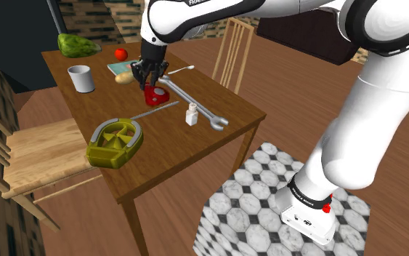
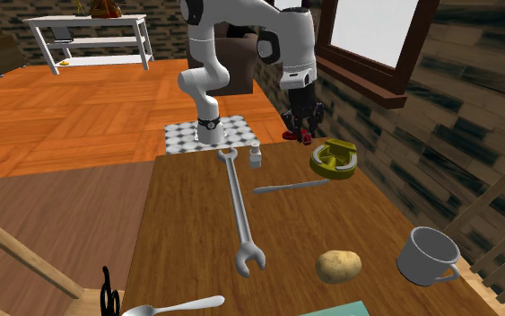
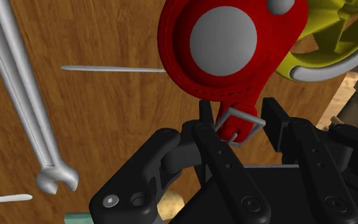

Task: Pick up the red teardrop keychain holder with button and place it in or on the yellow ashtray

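While the black gripper (image 3: 238,119) pinches the red teardrop keychain holder w/ grey button (image 3: 225,48) at ring end, grasp seems done; transfer to yellow-green horseshoe ashtray (image 1: 114,142) remains.

A wooden table (image 1: 184,149) and chair (image 1: 39,149) stand on orange plank floor (image 2: 80,108), a dark-framed window (image 2: 376,36) nearby

Soft, even light falls on the wooden table (image 1: 195,142), and everything on it looks sharp. A thin dark shadow lies on the table under the yellow ashtray (image 1: 114,142). Over the table the red keychain holder (image 3: 225,51) looks bright and flat. Beside the table a window (image 2: 380,27) glows white.
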`<action>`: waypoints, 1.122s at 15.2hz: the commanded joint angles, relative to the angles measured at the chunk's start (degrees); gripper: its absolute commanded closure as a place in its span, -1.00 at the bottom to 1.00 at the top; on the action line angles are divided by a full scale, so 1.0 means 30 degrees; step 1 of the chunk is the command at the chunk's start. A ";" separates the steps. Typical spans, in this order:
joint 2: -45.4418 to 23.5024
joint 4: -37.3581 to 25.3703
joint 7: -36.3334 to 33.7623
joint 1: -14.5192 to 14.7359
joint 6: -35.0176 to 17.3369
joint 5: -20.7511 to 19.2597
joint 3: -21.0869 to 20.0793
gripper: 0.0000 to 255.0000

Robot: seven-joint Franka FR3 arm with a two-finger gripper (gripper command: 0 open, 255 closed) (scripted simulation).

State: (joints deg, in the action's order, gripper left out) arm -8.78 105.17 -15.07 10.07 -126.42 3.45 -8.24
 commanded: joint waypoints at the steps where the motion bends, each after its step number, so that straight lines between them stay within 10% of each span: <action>1: -0.0254 -0.0392 -0.1069 0.0558 0.0071 -0.0348 -0.0317 1.00; 10: -0.2406 -0.3656 -0.5392 0.3162 0.1122 -0.2076 -0.1409 1.00; 17: -0.2855 -0.2742 -0.5603 0.3282 -0.0232 -0.2251 -0.1389 1.00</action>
State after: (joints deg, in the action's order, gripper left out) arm -17.01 96.48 -31.85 19.90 -126.30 -3.21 -12.45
